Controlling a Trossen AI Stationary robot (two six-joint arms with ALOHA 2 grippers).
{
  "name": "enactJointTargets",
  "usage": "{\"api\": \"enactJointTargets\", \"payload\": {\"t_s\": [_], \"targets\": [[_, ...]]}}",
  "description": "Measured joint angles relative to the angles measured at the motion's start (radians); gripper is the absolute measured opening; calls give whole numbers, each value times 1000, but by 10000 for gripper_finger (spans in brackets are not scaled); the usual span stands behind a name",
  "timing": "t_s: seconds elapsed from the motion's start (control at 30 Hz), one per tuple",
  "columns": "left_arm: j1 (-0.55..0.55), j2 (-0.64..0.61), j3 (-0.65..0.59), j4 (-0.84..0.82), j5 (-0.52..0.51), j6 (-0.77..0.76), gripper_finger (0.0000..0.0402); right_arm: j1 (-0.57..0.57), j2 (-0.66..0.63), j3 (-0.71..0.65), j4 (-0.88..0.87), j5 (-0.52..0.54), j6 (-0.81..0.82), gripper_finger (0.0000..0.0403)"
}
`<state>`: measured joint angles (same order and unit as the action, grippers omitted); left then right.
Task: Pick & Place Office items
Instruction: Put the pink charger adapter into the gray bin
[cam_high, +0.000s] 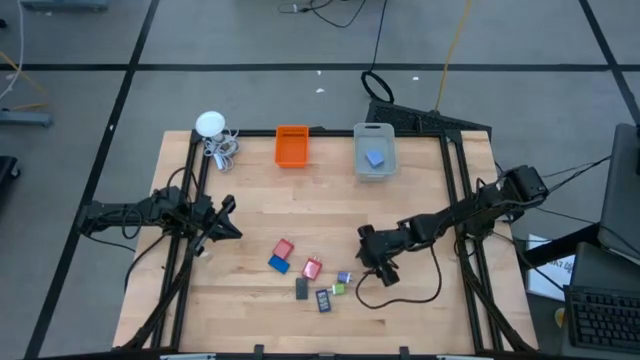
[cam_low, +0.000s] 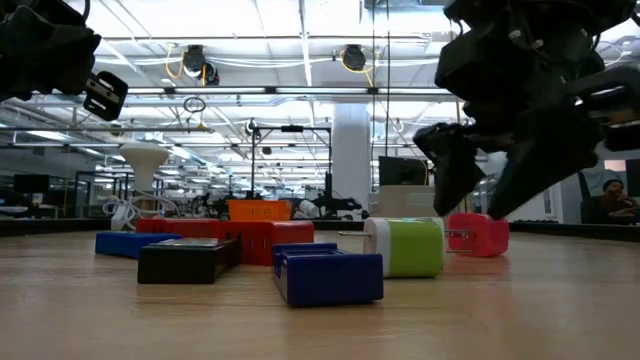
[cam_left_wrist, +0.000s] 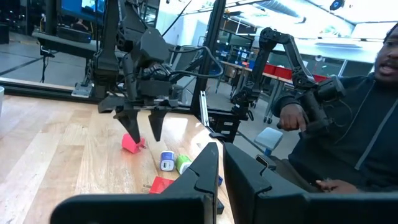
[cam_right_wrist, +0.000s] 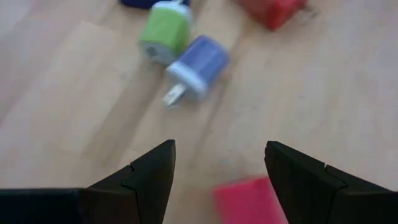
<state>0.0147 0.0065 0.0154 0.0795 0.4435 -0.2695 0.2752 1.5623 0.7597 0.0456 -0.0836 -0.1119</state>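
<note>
Fingers (cam_right_wrist: 153, 168) spread above pink block (cam_right_wrist: 245, 200); green charger (cam_right_wrist: 165, 31) beyond.

orange bin (cam_high: 291, 146), green charger (cam_low: 408, 247), pink block (cam_low: 478, 234).

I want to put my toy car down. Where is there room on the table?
Bare wood lies between the orange bin and the office items, and along the front left edge. The middle front is crowded with those pieces, with the open right gripper beside them.
</note>
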Motion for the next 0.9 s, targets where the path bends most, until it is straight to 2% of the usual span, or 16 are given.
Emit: {"api": "enactJointTargets", "payload": {"t_s": [0.2,0.4,0.6,0.9], "targets": [[0,0,0,0,0,0,24,17,-22,0,-23,122,-122,244],[0,0,0,0,0,0,24,35,-104,18,-96,213,-52,277],[0,0,0,0,0,0,24,34,-144,19,-191,214,-31,298],[0,0,0,0,0,0,24,34,-101,19,-201,213,-28,289]]}}
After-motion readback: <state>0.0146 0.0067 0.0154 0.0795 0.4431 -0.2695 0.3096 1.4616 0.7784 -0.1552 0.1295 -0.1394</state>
